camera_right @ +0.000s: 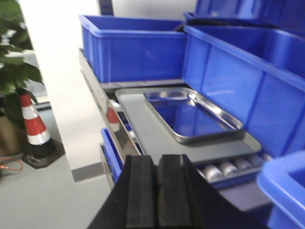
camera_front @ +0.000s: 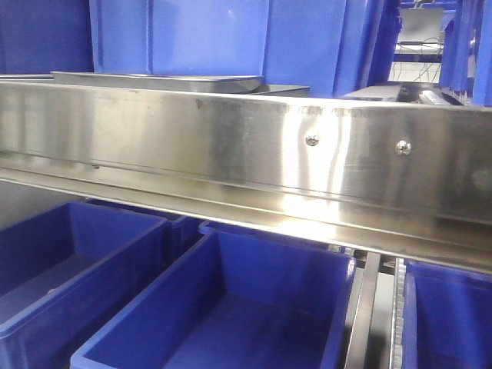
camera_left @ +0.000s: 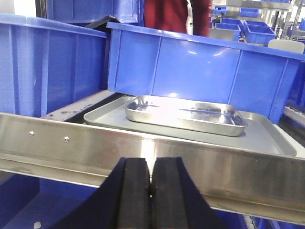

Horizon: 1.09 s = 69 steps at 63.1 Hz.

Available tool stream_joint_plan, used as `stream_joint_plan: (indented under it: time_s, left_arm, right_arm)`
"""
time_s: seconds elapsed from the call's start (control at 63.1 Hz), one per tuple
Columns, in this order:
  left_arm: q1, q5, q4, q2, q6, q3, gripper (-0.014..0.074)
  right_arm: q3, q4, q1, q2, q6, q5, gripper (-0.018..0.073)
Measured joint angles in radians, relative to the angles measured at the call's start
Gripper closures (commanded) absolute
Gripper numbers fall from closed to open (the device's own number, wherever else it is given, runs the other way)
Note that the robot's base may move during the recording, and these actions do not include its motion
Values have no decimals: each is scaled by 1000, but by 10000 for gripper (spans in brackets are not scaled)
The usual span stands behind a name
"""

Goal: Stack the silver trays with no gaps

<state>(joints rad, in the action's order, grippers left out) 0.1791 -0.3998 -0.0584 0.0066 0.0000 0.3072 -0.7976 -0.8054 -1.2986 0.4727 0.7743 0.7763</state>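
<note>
A small shiny silver tray (camera_left: 186, 112) lies inside a larger, duller grey tray (camera_left: 271, 138) on the shelf behind the steel rail. The right wrist view shows the same pair from the side: the small tray (camera_right: 193, 117) sits toward the far part of the large tray (camera_right: 143, 126). In the front view only the trays' rim edge (camera_front: 154, 78) shows above the rail. My left gripper (camera_left: 151, 164) is shut and empty, below and in front of the rail. The right gripper (camera_right: 157, 162) is also shut and empty, short of the large tray's near end.
A long steel rail with screw heads (camera_front: 254, 146) runs across the shelf front. Deep blue bins (camera_left: 205, 67) stand close behind and beside the trays, and more blue bins (camera_front: 223, 307) sit below. Rollers (camera_right: 228, 168) show under the large tray. A traffic cone (camera_right: 33, 129) stands on the floor.
</note>
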Motion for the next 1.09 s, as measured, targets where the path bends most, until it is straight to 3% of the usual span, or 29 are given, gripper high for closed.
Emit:
stream_joint_plan:
  time_s: [1.094]
  left_arm:
    - [0,6,0,-2,0,0,602]
  right_arm:
    - [0,0,-29,0,-4,-34,629]
